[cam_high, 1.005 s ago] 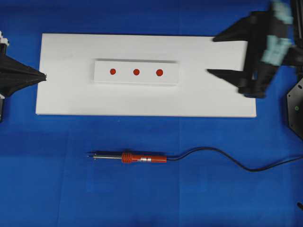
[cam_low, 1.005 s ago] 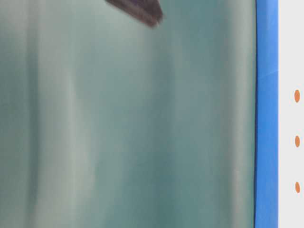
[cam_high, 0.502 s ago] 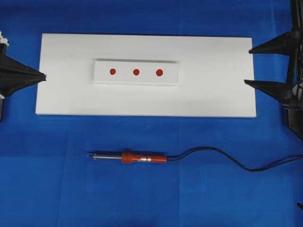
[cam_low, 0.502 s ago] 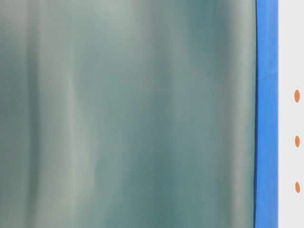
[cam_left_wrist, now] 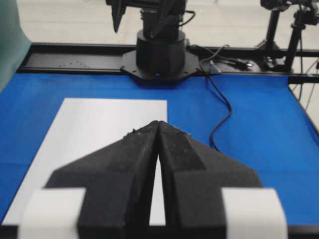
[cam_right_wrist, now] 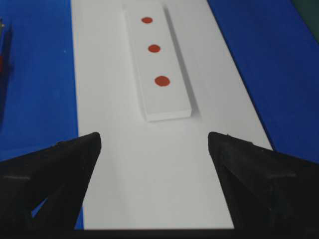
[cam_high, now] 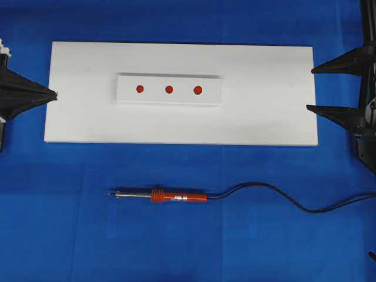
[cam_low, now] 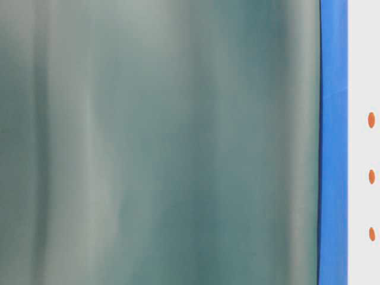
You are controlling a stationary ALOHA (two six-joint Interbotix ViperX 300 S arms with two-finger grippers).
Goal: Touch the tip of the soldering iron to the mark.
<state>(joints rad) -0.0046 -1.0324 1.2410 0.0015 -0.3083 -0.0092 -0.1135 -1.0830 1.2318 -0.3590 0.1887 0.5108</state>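
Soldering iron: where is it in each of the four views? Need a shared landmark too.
Overhead: soldering iron lies on the blue mat below the white board, tip pointing left.
Table-level: not in it.
Left wrist: not in it.
Right wrist: only a dark sliver at the left edge, too little to tell.
Shared landmark: the white board.

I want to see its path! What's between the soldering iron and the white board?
Only bare blue mat lies between the soldering iron and the white board, as the overhead view shows.

Matt blue cloth covers the counter (cam_high: 176, 247); the white board (cam_high: 264, 111) looks smooth and matt; the soldering iron (cam_high: 158, 195) has a ribbed red-orange handle and shiny metal shaft; left tool (cam_left_wrist: 158, 130) pads look rough foam
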